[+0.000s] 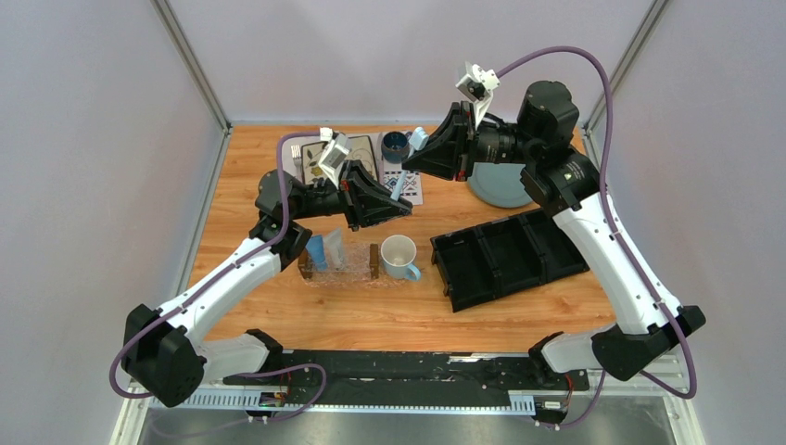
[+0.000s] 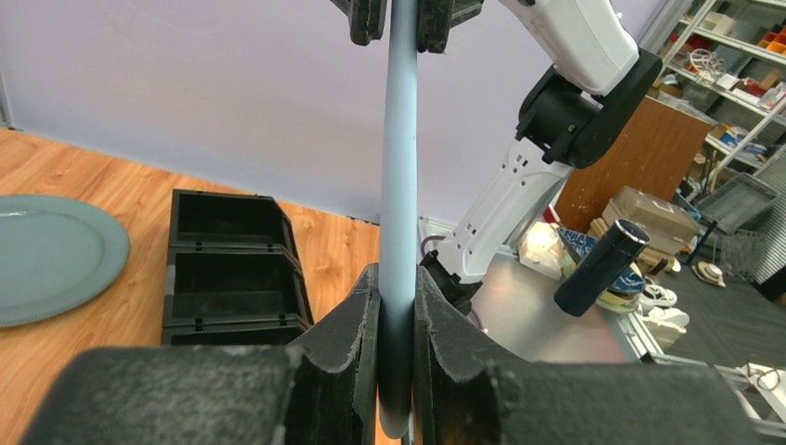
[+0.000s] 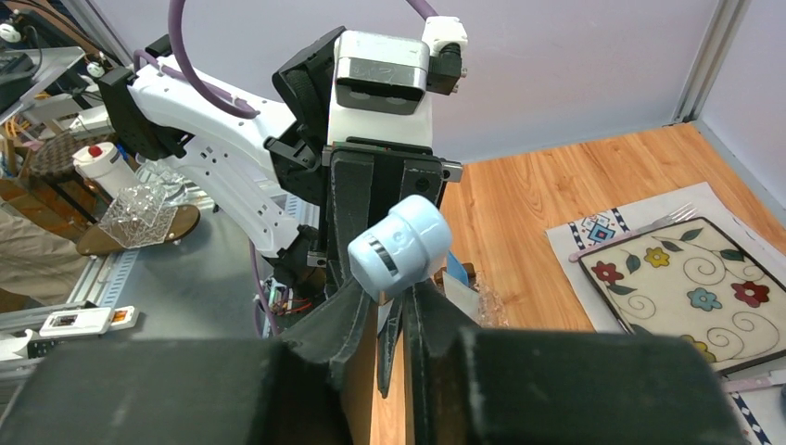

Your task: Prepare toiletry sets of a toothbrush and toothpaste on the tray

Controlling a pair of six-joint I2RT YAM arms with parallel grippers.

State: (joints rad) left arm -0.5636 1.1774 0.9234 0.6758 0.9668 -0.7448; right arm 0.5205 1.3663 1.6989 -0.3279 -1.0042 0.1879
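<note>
The pale-blue toothbrush [image 1: 402, 183] hangs in the air between both grippers, above the table. My left gripper [image 1: 397, 206] is shut on its handle [image 2: 400, 167], low on the shaft. My right gripper [image 1: 414, 164] has its jaws closed against the upper part, just under the capped head [image 3: 399, 248]. In the left wrist view the right fingers [image 2: 368, 19] press the shaft from both sides. A bright blue tube [image 1: 317, 250] and a whitish-silver tube [image 1: 335, 247] lie in the tray.
A white mug with a blue handle [image 1: 399, 257] stands just right of the tray. A black compartment organizer [image 1: 510, 255] lies to the right, with a grey-blue plate [image 1: 500, 190] behind it. A floral plate on a placemat [image 1: 357, 153] and a dark cup [image 1: 396, 146] sit at the back.
</note>
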